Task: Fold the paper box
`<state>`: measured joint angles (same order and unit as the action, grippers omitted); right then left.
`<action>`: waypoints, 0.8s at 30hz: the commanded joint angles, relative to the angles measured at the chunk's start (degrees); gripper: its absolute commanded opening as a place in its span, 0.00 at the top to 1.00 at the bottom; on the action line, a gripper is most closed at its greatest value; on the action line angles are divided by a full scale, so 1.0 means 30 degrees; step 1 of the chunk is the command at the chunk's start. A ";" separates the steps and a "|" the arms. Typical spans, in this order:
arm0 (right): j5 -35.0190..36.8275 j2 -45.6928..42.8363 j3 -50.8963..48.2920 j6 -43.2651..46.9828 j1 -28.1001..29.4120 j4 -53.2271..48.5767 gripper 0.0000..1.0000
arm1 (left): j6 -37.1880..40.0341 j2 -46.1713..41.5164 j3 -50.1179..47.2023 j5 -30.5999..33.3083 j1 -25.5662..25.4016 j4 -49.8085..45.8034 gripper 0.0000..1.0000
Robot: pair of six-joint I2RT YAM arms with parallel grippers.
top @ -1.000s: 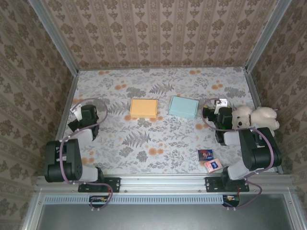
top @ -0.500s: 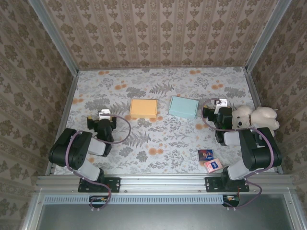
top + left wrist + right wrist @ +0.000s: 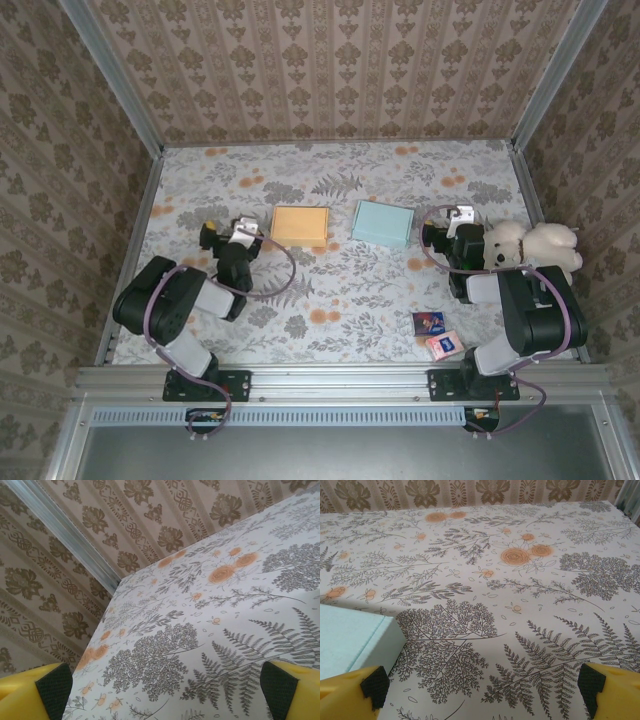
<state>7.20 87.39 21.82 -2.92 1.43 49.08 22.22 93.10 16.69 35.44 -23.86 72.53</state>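
Two flat paper boxes lie side by side at mid-table: an orange box and a light blue box. My left gripper sits low over the table just left of the orange box. In the left wrist view this gripper is open, its yellow fingers wide apart over bare patterned cloth. My right gripper rests just right of the blue box. The right gripper is open too, with a corner of the blue box beside its left finger.
A cream plush toy lies against the right arm near the right wall. Two small packets sit at the front right. Patterned walls and an aluminium frame enclose the table.
My left arm has swung from the table's left edge rightwards to a spot beside the orange box, jaws still wide. The right arm and both boxes have not moved.
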 commanded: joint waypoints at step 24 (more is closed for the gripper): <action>-0.0207 0.0078 0.0403 0.0211 0.0035 0.0160 0.00 | -0.6087 -0.1663 0.2113 -1.0986 0.7187 -0.7654 0.00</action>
<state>7.18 87.39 21.82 -2.92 1.43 49.08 4.62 88.86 23.18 1.34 -1.85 49.74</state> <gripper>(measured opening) 0.999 0.994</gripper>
